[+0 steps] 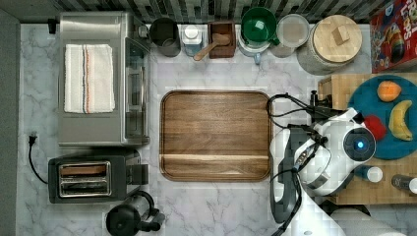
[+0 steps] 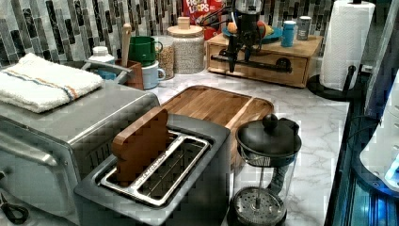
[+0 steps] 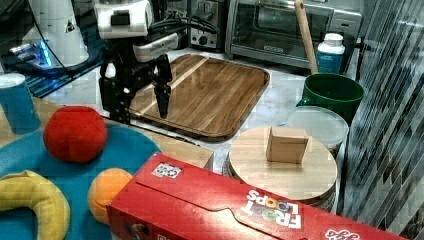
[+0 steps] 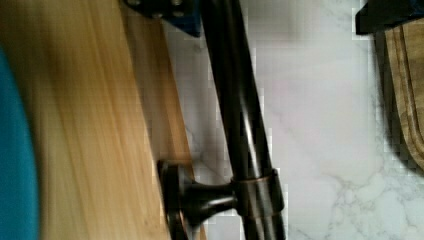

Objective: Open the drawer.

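The drawer (image 2: 263, 63) sits in a light-wood box at the far right of the left view's tabletop (image 2: 324, 122), its front facing the walnut tray (image 2: 211, 106); a long black bar handle (image 2: 251, 63) runs across that front, and in the left view the front looks flush with the box, so I judge it not yet pulled out; a blue plate (image 1: 388, 118) with a toy banana (image 1: 401, 120), an orange (image 1: 389, 91) and a red fruit (image 1: 376, 127) rests on top of the box, and the arm comes in from above.

The gripper (image 3: 135, 97) hangs in front of the drawer, at the top view's right of the tray; in the right view its two black fingers (image 3: 163, 97) stand apart and point down, released and holding nothing; in the wrist view the bar handle (image 4: 240, 115) runs between the two dark finger pads at the frame's edge, with one standoff post (image 4: 200, 197) joining it to the wooden front (image 4: 90, 125); the fingers seem placed to straddle the bar so that closing on it would give a firm hold for a pull toward the tray; whether either pad touches the bar I cannot tell.

A toaster oven (image 1: 103, 78), a toaster (image 1: 88, 177) and a French press (image 1: 130, 216) stand close together, at the top view's left.
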`<action>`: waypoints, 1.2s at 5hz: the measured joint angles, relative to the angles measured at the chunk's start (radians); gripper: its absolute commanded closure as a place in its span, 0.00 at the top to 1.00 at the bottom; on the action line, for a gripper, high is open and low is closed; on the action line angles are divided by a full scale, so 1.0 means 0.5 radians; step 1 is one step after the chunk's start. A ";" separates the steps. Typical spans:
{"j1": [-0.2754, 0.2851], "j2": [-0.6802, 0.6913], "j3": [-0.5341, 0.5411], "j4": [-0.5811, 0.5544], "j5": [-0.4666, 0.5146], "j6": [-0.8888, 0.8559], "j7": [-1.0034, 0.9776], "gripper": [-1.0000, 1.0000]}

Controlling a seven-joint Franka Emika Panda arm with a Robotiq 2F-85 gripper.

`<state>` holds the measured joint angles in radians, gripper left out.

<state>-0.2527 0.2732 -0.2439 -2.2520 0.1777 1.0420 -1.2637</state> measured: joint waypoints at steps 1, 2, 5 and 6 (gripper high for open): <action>-0.053 0.059 0.071 0.016 0.020 0.059 -0.100 1.00; -0.092 0.062 0.112 0.016 0.020 0.076 -0.100 1.00; -0.053 0.060 0.092 0.008 -0.050 0.078 0.059 1.00; -0.027 0.044 0.092 -0.008 -0.033 0.072 0.193 1.00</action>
<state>-0.2661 0.2954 -0.1980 -2.2559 0.1611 1.0781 -1.1670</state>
